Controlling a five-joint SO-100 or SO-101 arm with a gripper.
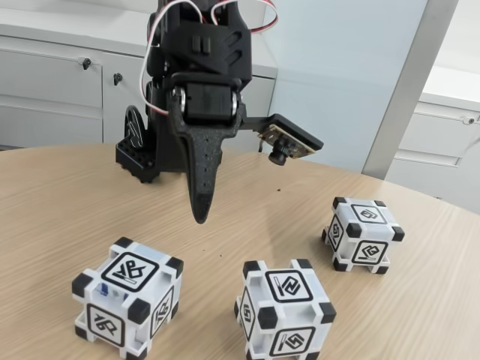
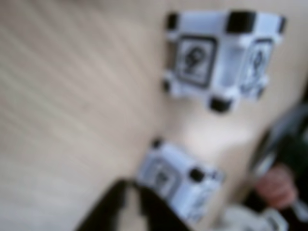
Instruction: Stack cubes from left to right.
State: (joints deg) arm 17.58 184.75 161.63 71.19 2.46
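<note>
Hovering over the table [image 1: 60, 195], nothing stacked yet: three cubes sit apart in a rough row.

Gripper [image 1: 201, 217] hangs above and between the left cube [image 1: 127, 301] and middle cube [image 1: 283, 309], right cube [image 1: 364, 233] further back. Jaws look closed and empty, though the blurred wrist view can't confirm it. Likely lining up for the first pick.

No readable text; cubes [image 1: 127, 301] bear only abstract black-framed glyphs.
</note>
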